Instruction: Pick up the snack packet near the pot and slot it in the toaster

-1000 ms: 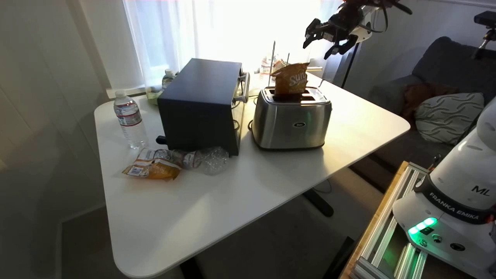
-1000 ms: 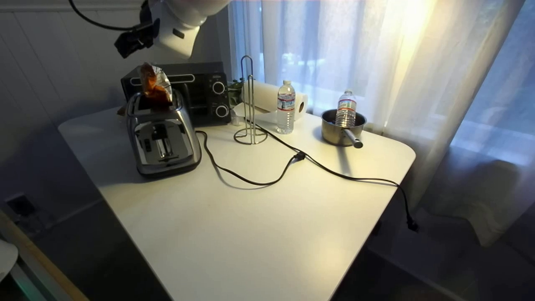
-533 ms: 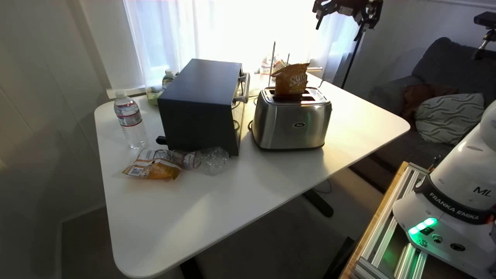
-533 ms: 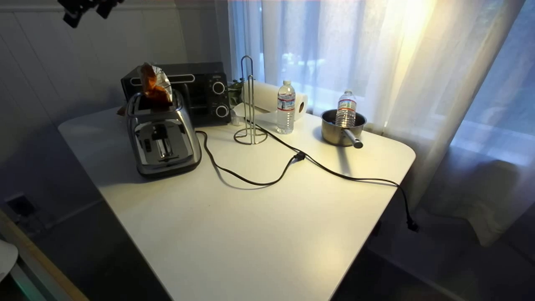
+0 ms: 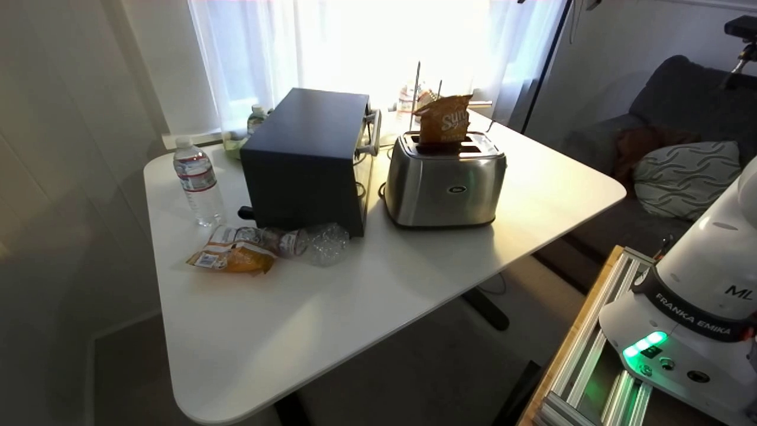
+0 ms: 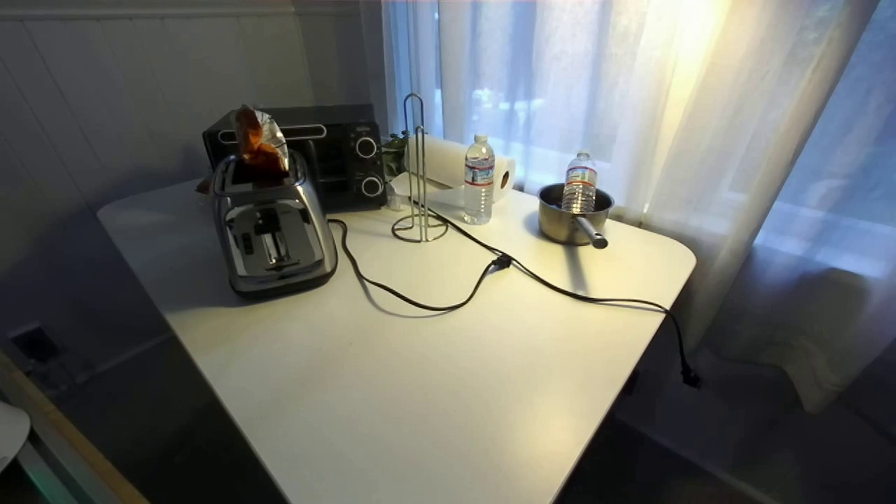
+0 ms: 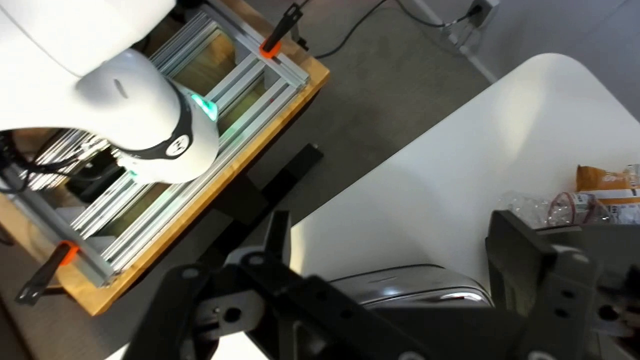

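Observation:
The brown-orange snack packet stands upright in a slot of the silver toaster in both exterior views: packet [image 5: 445, 123] and toaster [image 5: 446, 192], packet [image 6: 260, 148] and toaster [image 6: 271, 241]. Its upper part sticks out above the slot; its lower end is hidden inside. The pot [image 6: 558, 227], with a water bottle in it, stands at the far side of the table. My gripper [image 7: 392, 217] is open and empty in the wrist view, high above the toaster [image 7: 400, 285], whose edge shows between the fingers. The packet is hidden in the wrist view. Only tiny dark tips show at an exterior view's top edge.
A black boxy oven [image 5: 301, 160] stands beside the toaster. A yellow-orange packet [image 5: 236, 254] lies by clear plastic [image 5: 325, 245] and a standing bottle [image 5: 198, 183]. A wire stand [image 6: 420, 189], another bottle [image 6: 479, 182], a paper roll [image 6: 444, 164] and a black cord [image 6: 420, 304] are on the table.
My gripper has risen from above the toaster, up and away, leaving both exterior views but for tiny tips in one. It stays open. The packet and toaster have not moved.

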{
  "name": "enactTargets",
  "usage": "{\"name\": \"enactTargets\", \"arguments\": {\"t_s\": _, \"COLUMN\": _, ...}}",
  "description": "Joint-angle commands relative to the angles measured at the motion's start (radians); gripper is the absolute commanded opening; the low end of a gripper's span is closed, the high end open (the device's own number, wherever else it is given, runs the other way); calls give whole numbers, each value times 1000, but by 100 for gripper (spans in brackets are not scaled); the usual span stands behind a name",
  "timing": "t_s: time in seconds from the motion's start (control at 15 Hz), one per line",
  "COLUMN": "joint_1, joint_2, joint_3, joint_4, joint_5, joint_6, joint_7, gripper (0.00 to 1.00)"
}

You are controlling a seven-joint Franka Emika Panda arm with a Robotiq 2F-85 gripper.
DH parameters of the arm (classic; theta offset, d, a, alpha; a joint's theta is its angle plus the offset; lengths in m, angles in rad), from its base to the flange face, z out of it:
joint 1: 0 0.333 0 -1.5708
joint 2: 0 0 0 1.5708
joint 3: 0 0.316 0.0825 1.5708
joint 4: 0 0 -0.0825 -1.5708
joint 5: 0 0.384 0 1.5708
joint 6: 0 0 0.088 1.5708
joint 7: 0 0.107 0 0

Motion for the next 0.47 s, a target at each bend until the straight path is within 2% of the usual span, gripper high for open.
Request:
{"name": "enactTargets", "arguments": {"t_s": 0.0, "joint_1": 4, "joint_2": 0, "joint_3": 8, "joint_4": 31, "joint_5": -39, "joint_6": -23, "joint_7": -12, "gripper": 100}}
{"name": "enactTargets", "arguments": {"t_s": 0.13, "joint_1": 10, "joint_2": 0, "joint_3": 17, "joint_4": 67, "joint_5": -79, "joint_6": -44, "joint_7": -22, "gripper": 100}}
{"name": "enactTargets", "arguments": {"t_s": 0.4, "joint_1": 10, "joint_2": 1, "joint_3": 19, "joint_4": 74, "joint_5": -89, "joint_6": -46, "joint_7": -27, "gripper": 100}}
